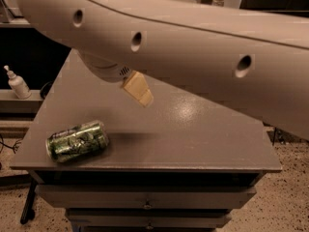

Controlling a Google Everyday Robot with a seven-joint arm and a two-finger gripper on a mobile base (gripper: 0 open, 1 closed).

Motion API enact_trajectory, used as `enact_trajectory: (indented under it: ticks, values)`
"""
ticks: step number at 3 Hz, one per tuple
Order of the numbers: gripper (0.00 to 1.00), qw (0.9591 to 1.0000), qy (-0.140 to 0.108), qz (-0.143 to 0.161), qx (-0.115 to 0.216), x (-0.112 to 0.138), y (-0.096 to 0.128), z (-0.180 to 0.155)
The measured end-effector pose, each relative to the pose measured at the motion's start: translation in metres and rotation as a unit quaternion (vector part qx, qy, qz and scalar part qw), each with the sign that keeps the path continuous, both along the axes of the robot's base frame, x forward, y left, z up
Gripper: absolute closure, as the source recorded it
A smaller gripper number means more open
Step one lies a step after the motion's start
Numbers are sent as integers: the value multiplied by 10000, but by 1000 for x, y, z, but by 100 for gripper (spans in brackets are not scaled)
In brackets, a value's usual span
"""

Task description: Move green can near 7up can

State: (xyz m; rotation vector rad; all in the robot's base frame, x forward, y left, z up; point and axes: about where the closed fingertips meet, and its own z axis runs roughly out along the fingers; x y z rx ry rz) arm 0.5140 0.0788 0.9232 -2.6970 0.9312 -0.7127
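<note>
The green can (77, 141), dark green with mottled print and silver ends, lies on its side near the front left corner of the grey table (193, 139). My gripper (137, 90) shows only as a tan piece under the big white arm (193, 52). It hangs above the table's middle left, up and to the right of the green can and apart from it. The 7up can is not visible; the arm hides the back of the table.
The table stands on a cabinet with drawers (145, 199) below its front edge. A white pump bottle (18, 83) stands on a low shelf to the left of the table. Speckled floor (289, 197) lies to the right.
</note>
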Motion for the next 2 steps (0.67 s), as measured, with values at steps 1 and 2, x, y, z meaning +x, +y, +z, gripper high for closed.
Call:
enact_trajectory:
  ticks: [1,2]
  values:
    - [0,9990,365,35,275,-2,4,-8]
    - [0,9878,1256,-44,924,-6,13,-29]
